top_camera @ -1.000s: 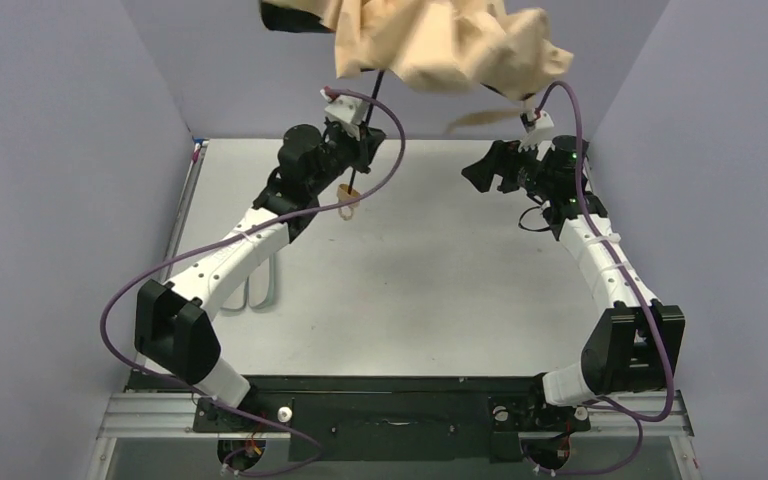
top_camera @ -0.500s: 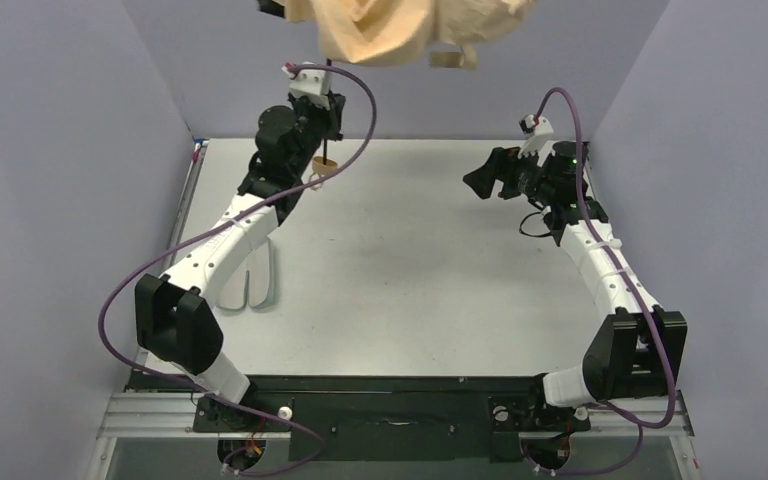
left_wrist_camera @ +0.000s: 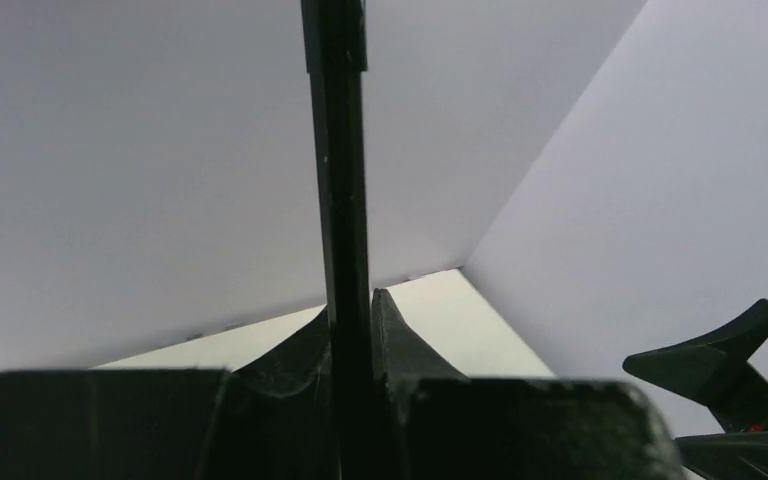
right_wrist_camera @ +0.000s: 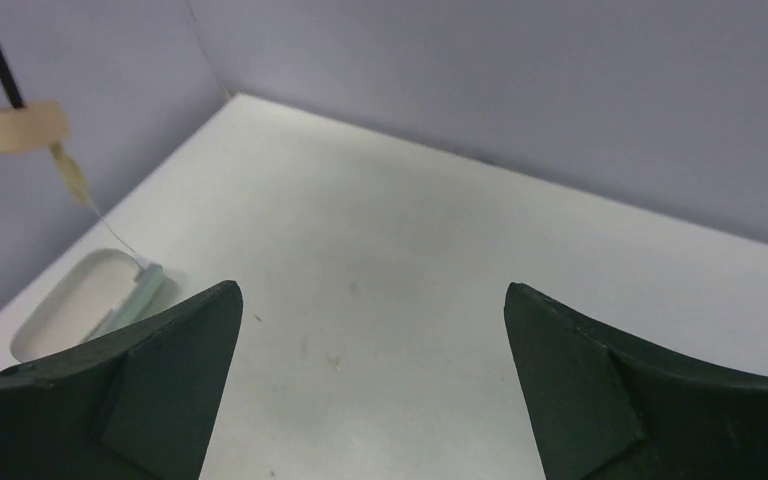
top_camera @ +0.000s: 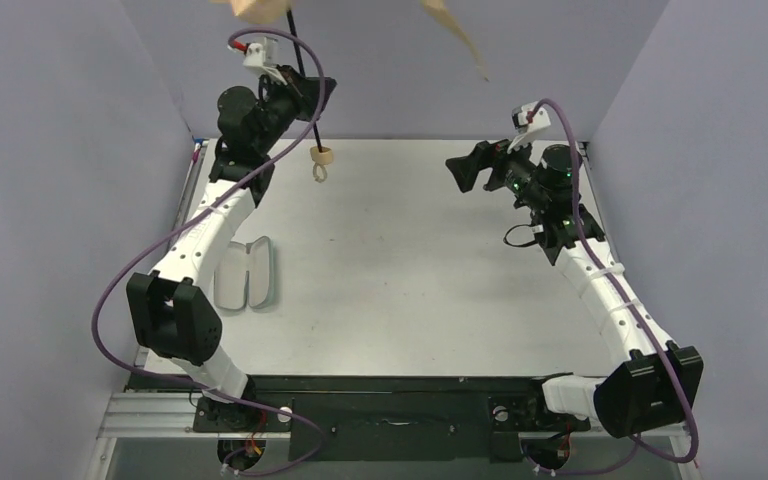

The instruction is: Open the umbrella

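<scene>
My left fingers [left_wrist_camera: 400, 345] pinch the thin black shaft of the umbrella [top_camera: 322, 155], held high above the far left corner of the table [top_camera: 410, 280]. My right fingers [right_wrist_camera: 170, 345] are spread wide and empty above the table.

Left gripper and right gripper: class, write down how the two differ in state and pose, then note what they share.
The left gripper is shut on the umbrella, clamping its thin black shaft. The right gripper stands wide open and holds nothing. The left gripper's view runs up the shaft toward the walls, while the right gripper's looks down on the table. Both are black, two-fingered and clear of the table.
</scene>
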### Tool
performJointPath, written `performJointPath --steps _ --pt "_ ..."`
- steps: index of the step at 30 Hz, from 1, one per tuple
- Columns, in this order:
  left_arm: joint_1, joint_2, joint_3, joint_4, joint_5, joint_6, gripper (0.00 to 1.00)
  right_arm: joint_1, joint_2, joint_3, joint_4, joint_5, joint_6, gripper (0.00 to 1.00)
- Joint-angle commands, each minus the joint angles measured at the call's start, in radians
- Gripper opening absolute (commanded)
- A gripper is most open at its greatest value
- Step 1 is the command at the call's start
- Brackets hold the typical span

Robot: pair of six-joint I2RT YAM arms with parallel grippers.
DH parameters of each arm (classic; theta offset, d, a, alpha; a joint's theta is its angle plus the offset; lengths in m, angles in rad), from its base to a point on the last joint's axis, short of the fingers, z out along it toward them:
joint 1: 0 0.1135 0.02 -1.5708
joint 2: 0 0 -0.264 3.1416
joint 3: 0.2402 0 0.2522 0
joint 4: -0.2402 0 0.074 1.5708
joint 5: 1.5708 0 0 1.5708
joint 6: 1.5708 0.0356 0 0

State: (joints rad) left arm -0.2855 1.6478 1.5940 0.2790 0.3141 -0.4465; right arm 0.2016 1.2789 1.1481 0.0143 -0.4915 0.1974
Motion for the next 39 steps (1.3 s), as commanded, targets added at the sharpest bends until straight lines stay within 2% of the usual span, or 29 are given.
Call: performJointPath --steps 1,5,7,8,12,14,17,27,30,39 --pt "-0.007 -0.056 -0.009 0.216 0.168 -0.176 0.00 0.020 -0.037 0.063 0.231 0.080 0.202 1.00" --pt "-0.009 -0.064 -0.010 0.231 0.194 -0.196 0.00 0.059 0.022 0.120 0.329 0.054 0.293 0.84" --pt "-0.020 -0.065 -0.005 0.241 0.216 -0.204 0.00 0.095 0.030 0.095 0.476 0.111 0.348 0.75" --pt "-0.030 -0.069 -0.004 0.243 0.228 -0.202 0.00 0.111 0.033 0.096 0.524 0.152 0.345 0.69" --pt "-0.067 -0.086 -0.004 0.239 0.275 -0.162 0.00 0.202 0.068 0.152 0.612 0.209 0.317 0.56" --pt "-0.115 -0.103 -0.001 0.223 0.306 -0.090 0.00 0.243 0.079 0.177 0.648 0.234 0.285 0.50" --pt "-0.164 -0.129 -0.006 0.214 0.312 0.020 0.00 0.296 0.094 0.200 0.693 0.276 0.235 0.49" --pt "-0.218 -0.117 0.065 0.211 0.359 0.001 0.00 0.367 0.180 0.323 0.868 0.395 0.180 0.41" --pt "-0.223 -0.112 0.073 0.211 0.368 -0.020 0.00 0.381 0.217 0.368 0.897 0.415 0.177 0.39" --pt "-0.222 -0.094 0.114 0.220 0.435 -0.164 0.00 0.375 0.300 0.464 0.900 0.335 0.252 0.40"
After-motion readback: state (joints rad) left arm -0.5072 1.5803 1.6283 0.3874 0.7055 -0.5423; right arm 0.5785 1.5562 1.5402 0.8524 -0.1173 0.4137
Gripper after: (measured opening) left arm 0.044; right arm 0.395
